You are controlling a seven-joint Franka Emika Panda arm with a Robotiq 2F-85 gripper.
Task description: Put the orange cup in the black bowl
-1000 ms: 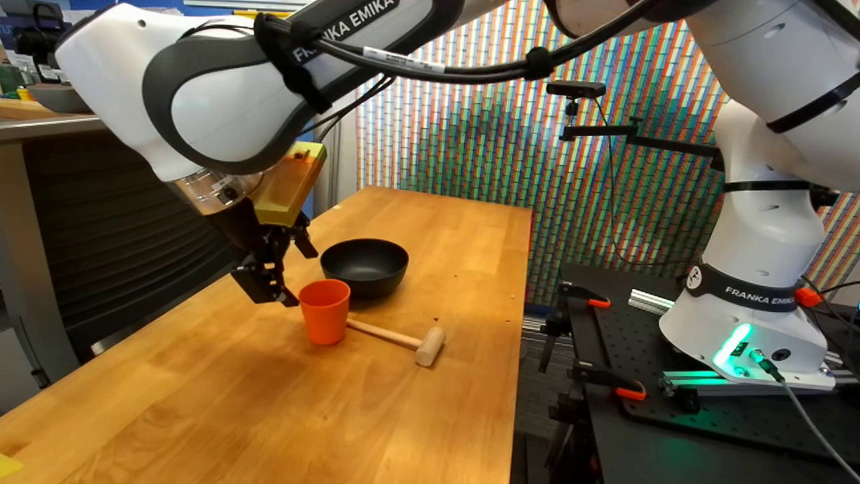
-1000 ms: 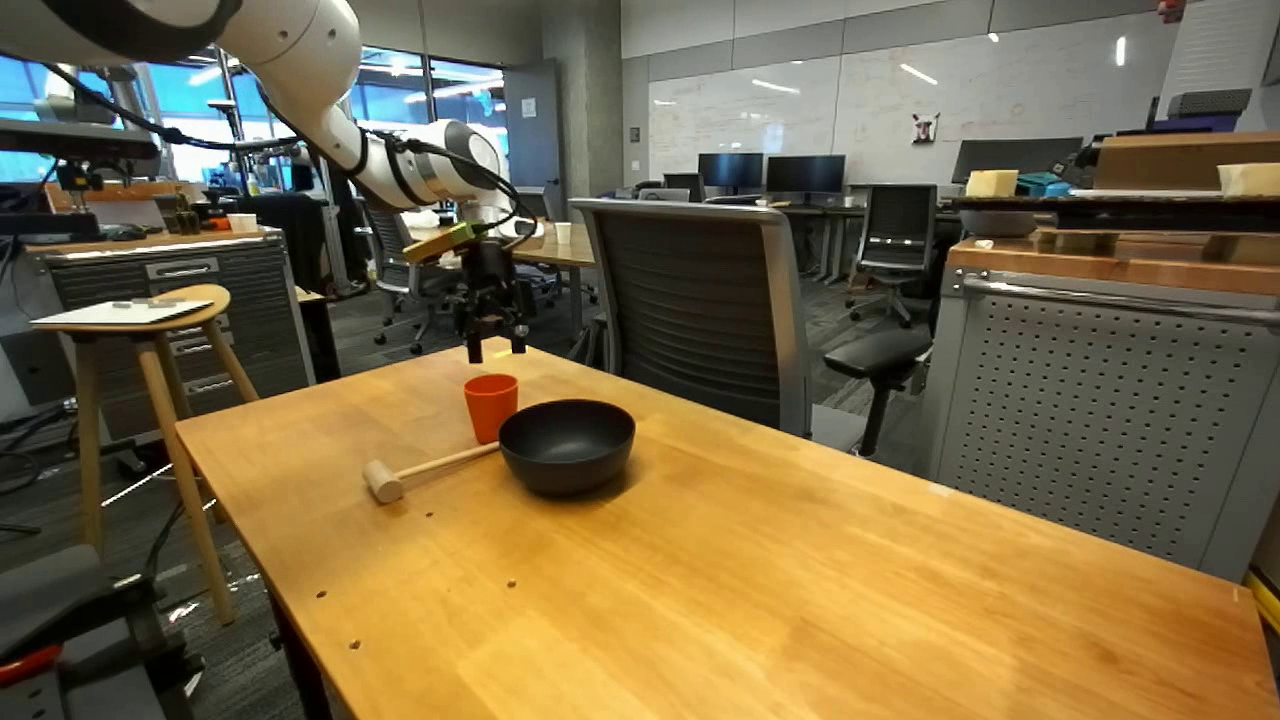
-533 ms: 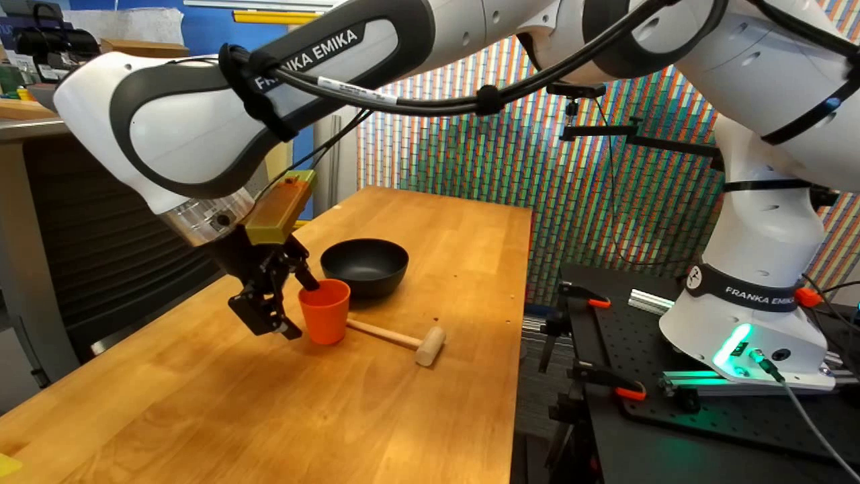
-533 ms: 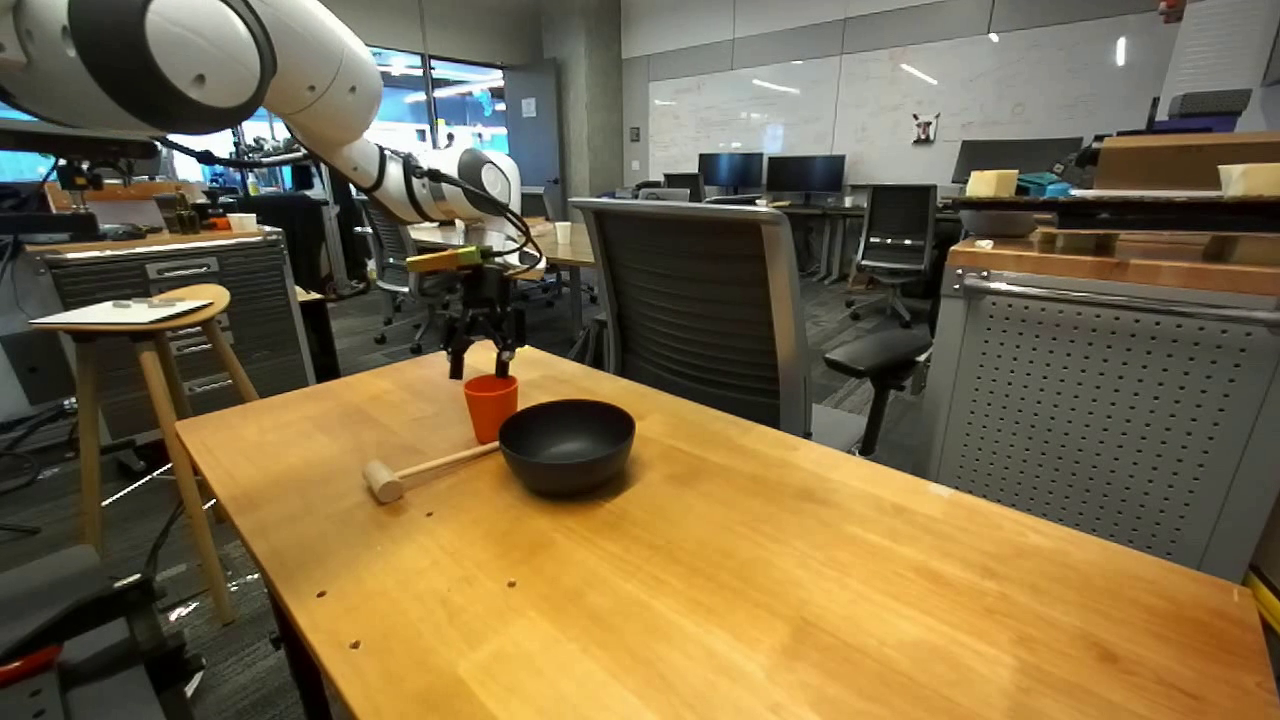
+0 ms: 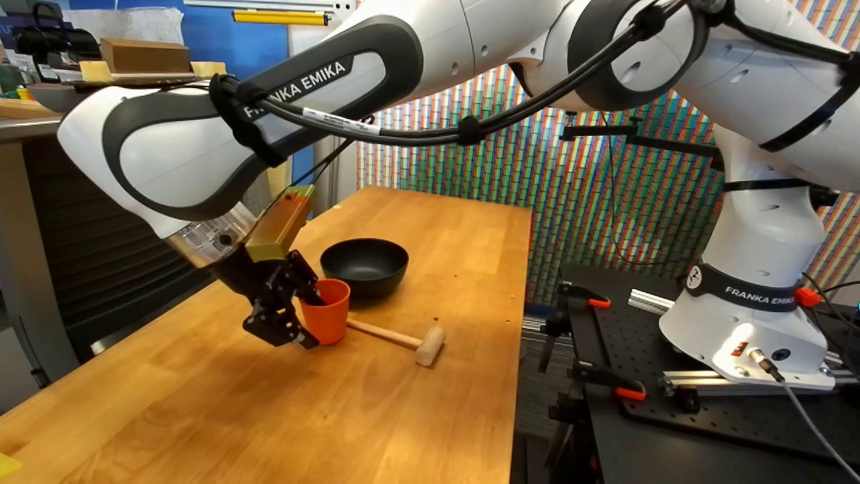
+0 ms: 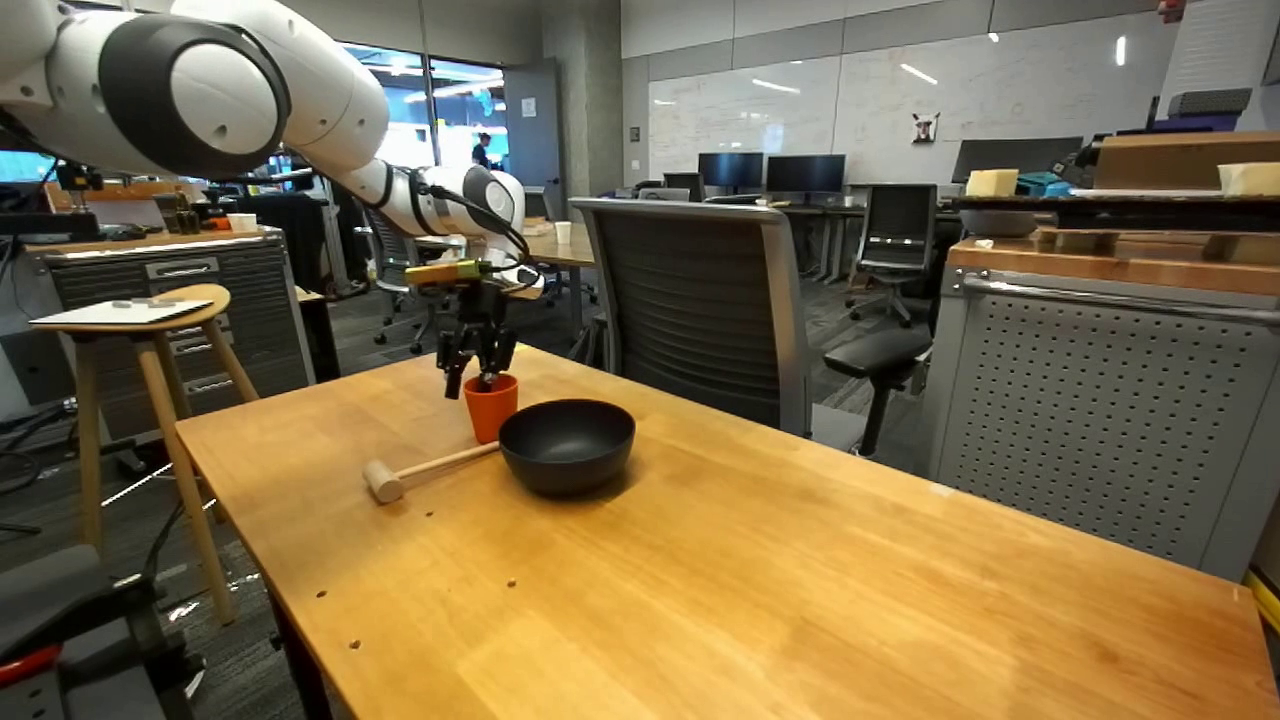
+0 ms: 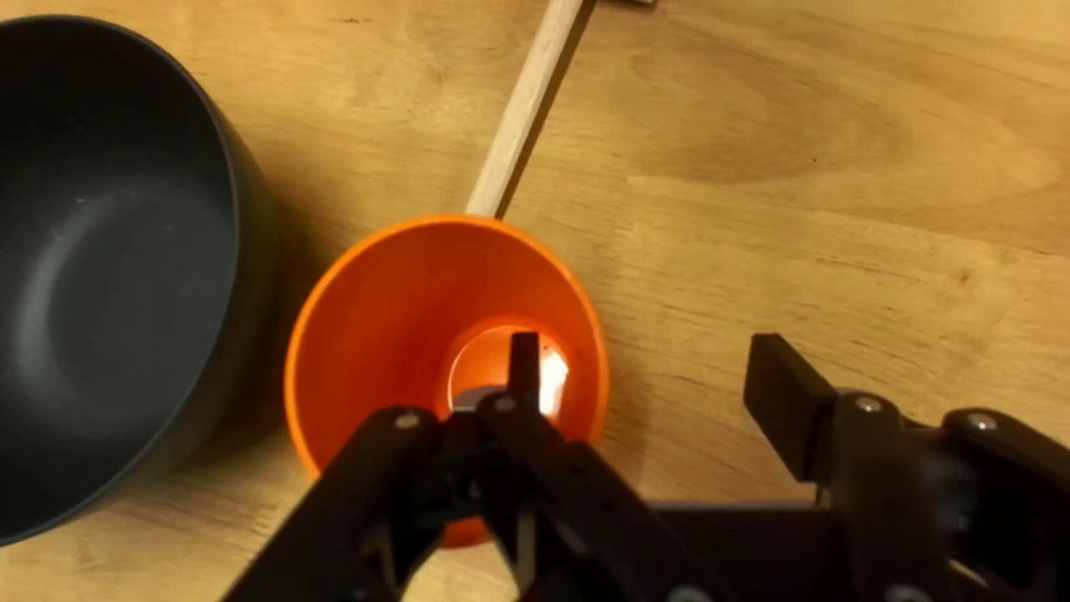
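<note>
The orange cup (image 5: 330, 324) stands upright on the wooden table beside the black bowl (image 5: 365, 269). Both also show in an exterior view, the cup (image 6: 492, 412) and the bowl (image 6: 566, 462). In the wrist view the cup (image 7: 368, 334) is at centre left and the bowl (image 7: 125, 309) at the far left. The bowl's visible inside is bare. My gripper (image 7: 642, 376) is open, its fingers wide apart. One finger reaches over the rim into the cup's mouth; the other is outside, with the cup's wall between them. Neither finger visibly presses the wall. My fingers hide part of the cup.
A wooden mallet (image 5: 393, 334) lies by the cup, its handle end close to the cup and bowl; it also shows in the wrist view (image 7: 527, 109). An office chair (image 6: 695, 310) stands at the table's edge.
My gripper has come down from above and beside the cup, and one finger has entered the cup's mouth. The fingers have stayed open. The cup, bowl and mallet have not moved.
</note>
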